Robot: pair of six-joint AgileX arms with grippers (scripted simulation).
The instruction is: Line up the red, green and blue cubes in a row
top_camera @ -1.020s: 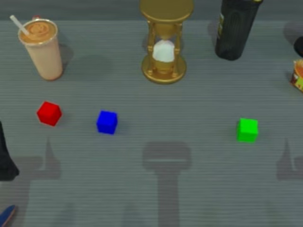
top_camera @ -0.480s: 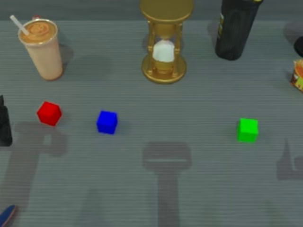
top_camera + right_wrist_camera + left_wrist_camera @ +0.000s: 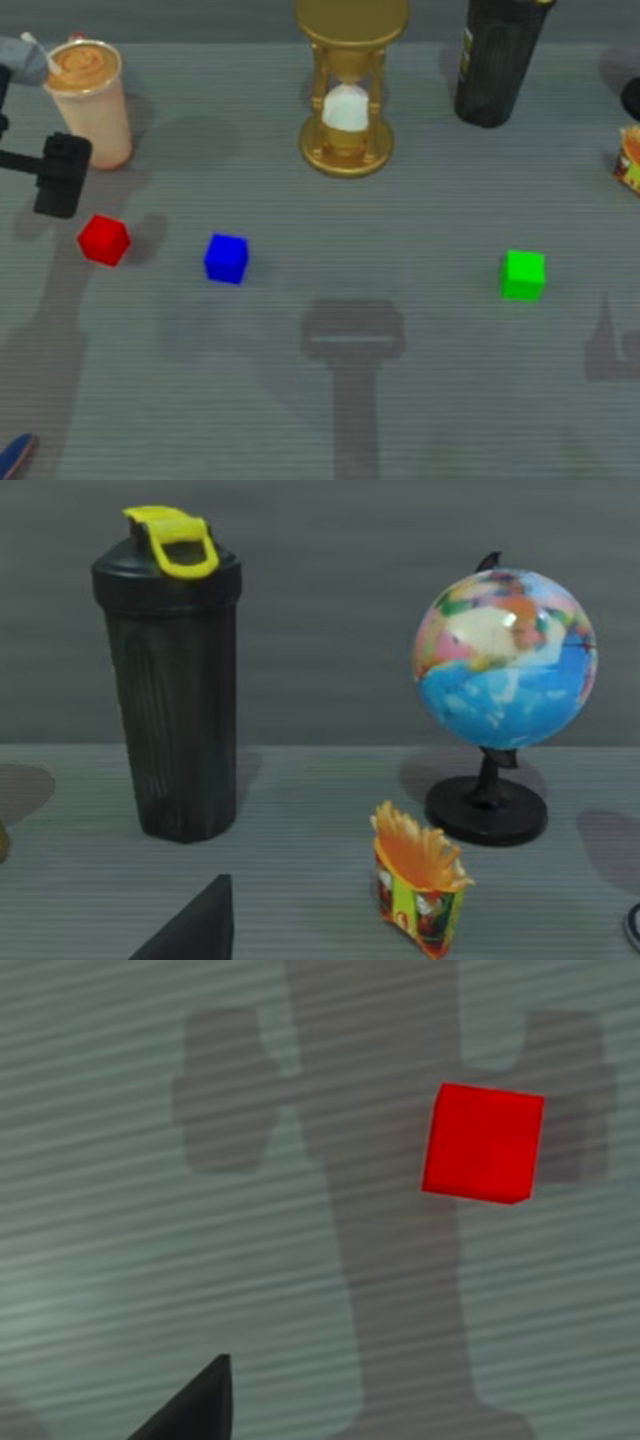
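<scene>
The red cube (image 3: pixel 104 240) lies at the left of the table, and the blue cube (image 3: pixel 226 258) is a short way to its right. Far off at the right sits the green cube (image 3: pixel 523 274). My left gripper (image 3: pixel 58 188) hovers just behind and left of the red cube, in front of the drink cup, open and empty. In the left wrist view the red cube (image 3: pixel 483 1143) rests on the table below, apart from the one dark fingertip (image 3: pixel 205 1405) that shows. My right gripper is outside the top view; the right wrist view shows one fingertip (image 3: pixel 205 925) with nothing held.
Along the back stand a drink cup with a straw (image 3: pixel 92 105), a gold hourglass (image 3: pixel 349 90) and a black shaker bottle (image 3: pixel 497 60). A fries box (image 3: pixel 630 160) sits at the right edge. The right wrist view adds a globe (image 3: pixel 505 660).
My left arm has come in from the left edge, moving back and rightward to hover beside the red cube. The three cubes have not moved.
</scene>
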